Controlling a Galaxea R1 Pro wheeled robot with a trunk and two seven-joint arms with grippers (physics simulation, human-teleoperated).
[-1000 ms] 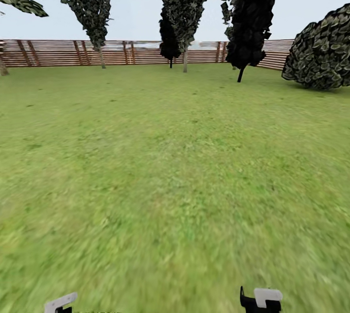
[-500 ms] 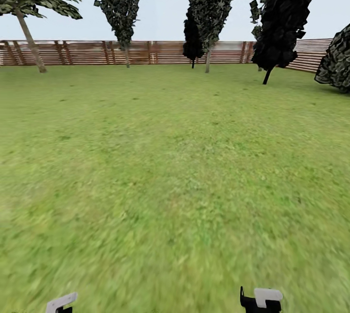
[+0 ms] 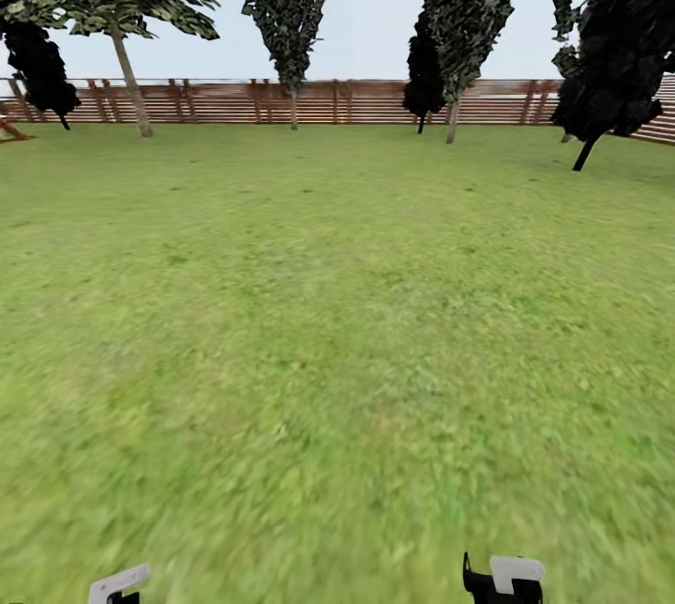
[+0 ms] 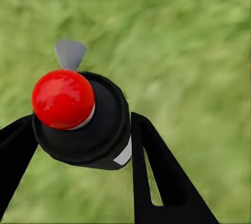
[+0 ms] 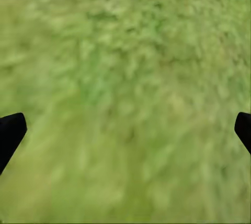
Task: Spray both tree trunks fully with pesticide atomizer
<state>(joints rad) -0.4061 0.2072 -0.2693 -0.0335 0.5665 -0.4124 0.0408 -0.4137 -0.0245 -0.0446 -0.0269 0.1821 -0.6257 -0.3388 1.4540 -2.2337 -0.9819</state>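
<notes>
Pesticide atomizer point(image 4: 104, 130) seen from above in the left wrist view: dark rounded body, shiny red knob on top, small grey tab sticking out behind it, pale patch on one side. Pinched by the left gripper point(image 4: 81, 125), with one black finger point(image 4: 13, 153) pressed against one side of the body and the other finger point(image 4: 151, 166) against the side with the pale patch. Carried above blurred grass, not touching the ground.

Right gripper point(image 5: 125, 130) spread wide, its two dark fingertips point(image 5: 9, 132) just showing at opposite edges of the right wrist view, holding nothing, only lawn between them.

In the head view, small parts of both grippers at the lower edge, over the open lawn point(image 3: 337, 323) of the garden. Far ahead, a reddish-brown slat fence point(image 3: 366, 102) across the whole width. At the far left, near the fence, one tree point(image 3: 128, 79) with a pale leaning trunk and a spreading crown. Beside it, further right along the fence, dark narrow columnar trees point(image 3: 286, 13).
</notes>
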